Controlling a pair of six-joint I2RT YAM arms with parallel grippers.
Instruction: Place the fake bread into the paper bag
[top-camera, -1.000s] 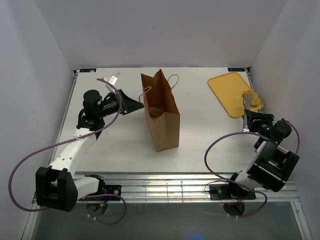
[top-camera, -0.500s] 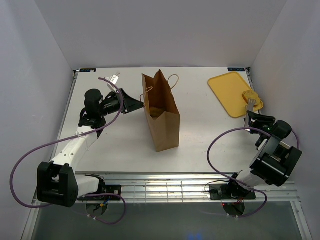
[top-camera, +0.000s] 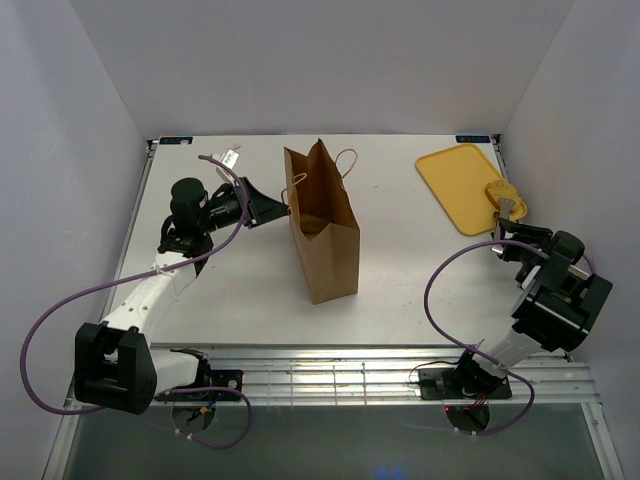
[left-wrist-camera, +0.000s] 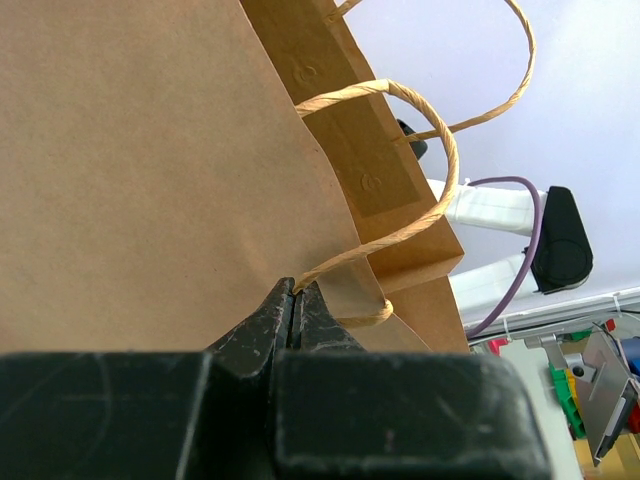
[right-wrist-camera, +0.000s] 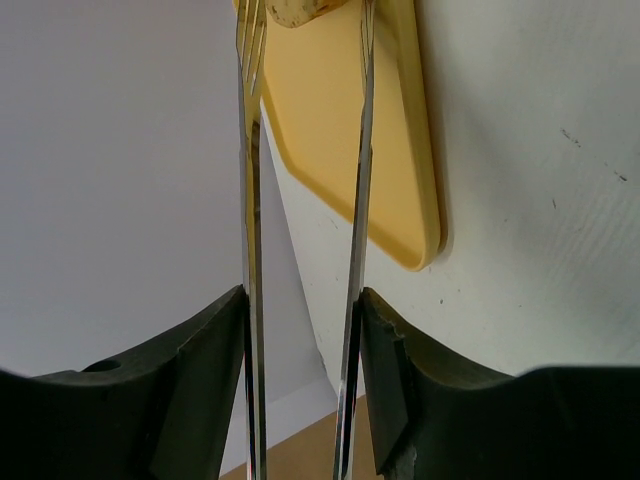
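Right tool (top-camera: 510, 238) with tongs (top-camera: 509, 211) farther right

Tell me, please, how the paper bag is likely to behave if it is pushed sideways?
The paper bag stands tall on a narrow base, so it would probably tip rather than slide. Its thin walls look floppy; the left gripper pinching its rim likely steadies it.

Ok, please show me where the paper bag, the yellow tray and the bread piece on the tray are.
paper bag (top-camera: 335, 260), top view, on its visible side wall.
yellow tray (top-camera: 452, 175), top view, on its bare floor.
bread piece (top-camera: 496, 189), top view, on its browned top.
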